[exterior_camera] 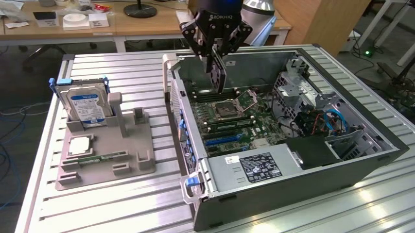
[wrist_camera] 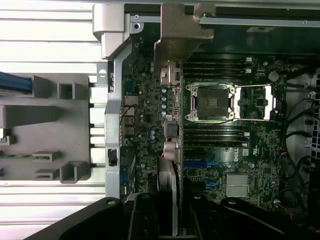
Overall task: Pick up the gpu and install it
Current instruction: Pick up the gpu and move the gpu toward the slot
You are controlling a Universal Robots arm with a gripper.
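With gripper (exterior_camera: pixel 217 54) clenched on the gpu (exterior_camera: pixel 216 77), held edge-down beneath it above the motherboard (exterior_camera: pixel 243 121): best kept upright, squared to the blue slot (exterior_camera: pixel 224 141), never tilted.

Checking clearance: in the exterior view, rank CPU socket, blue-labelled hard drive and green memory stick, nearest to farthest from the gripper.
1. CPU socket, below the gripper, in the case.
2. Hard drive, exterior view's left.
3. Memory stick, left too, nearer the camera.
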